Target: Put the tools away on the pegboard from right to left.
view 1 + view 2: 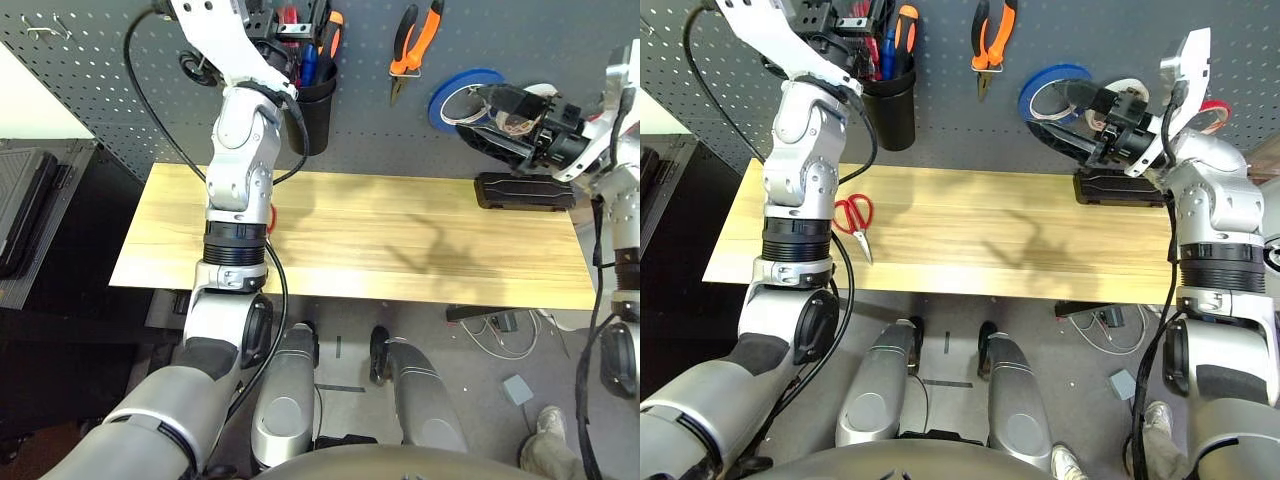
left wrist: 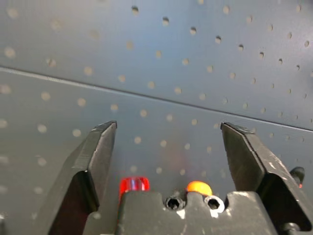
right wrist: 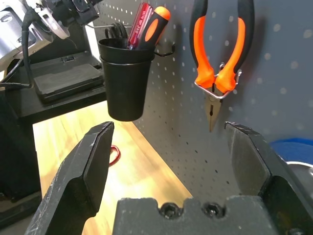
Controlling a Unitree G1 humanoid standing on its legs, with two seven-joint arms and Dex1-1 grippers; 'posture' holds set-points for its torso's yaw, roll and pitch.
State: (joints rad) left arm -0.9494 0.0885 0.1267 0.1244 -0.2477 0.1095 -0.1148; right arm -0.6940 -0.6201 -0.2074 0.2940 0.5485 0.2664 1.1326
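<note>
Pegboard, a dark grey perforated wall panel, is seen in the head views behind the pale wooden table, with orange-and-black-handled pliers hung on a hook, a red-handled screwdriver placed in the black cup holder, and red-handled scissors lying on the table beside the left forearm. In the left wrist view, the left gripper is spread wide against the panel, holding nothing. In the right wrist view, the right gripper is likewise spread wide and empty, near the pliers.

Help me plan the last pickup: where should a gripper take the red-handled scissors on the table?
Probably across the blades just below the pivot of the red-handled scissors, coming from above: they lie flat on the table, closed, loops toward the pegboard.
</note>
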